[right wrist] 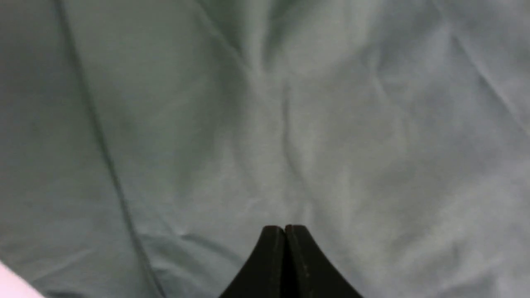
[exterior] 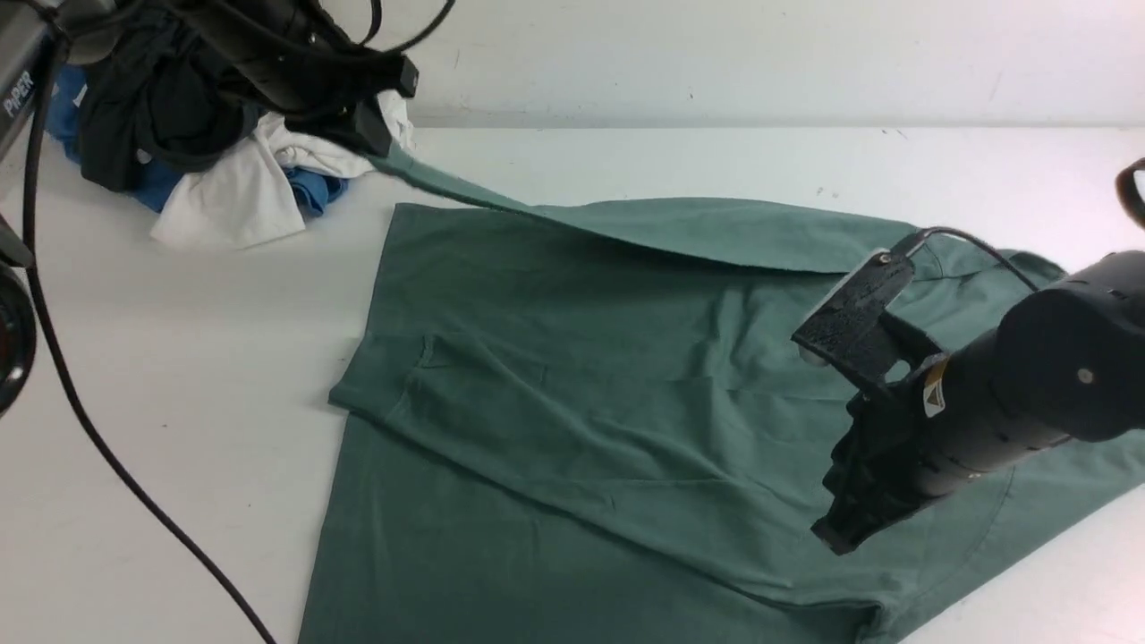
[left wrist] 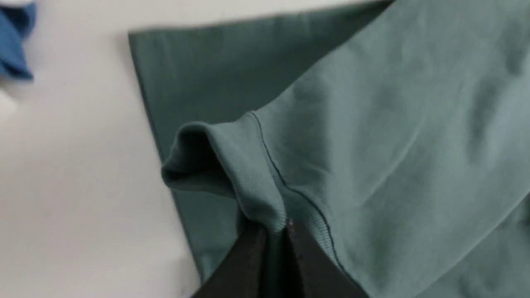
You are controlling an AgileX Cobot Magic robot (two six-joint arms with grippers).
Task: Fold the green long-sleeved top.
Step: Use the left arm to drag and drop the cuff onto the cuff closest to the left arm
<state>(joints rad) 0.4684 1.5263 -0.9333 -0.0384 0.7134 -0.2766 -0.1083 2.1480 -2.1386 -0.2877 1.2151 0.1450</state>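
- At the far left of the table lies a pile of other clothes, black, white and blue. It has no part in the work.
- Just beside this pile, the left gripper is closed on the ribbed cuff of one sleeve. The left wrist view shows the cuff pinched between the two jaws. The sleeve is lifted off the table and runs as a stretched band along the far edge of the garment.
- The green long-sleeved top lies spread over the middle of the table and reaches to the right and to the near edge of the front view. One layer lies folded across the body, with soft wrinkles.
- I judge the cloth to be light, soft and limp. It has no stiffness, so it sags and follows only the point that is pulled, and the rest drags on the table.
- The thicker parts, such as cuff, hem or shoulder seam, seem the best places for a grip. A pinch in the middle would only raise a small tent.
- The right gripper is over the right part of the top. Its jaws are pressed together with nothing between them. The tips do not touch the cloth.
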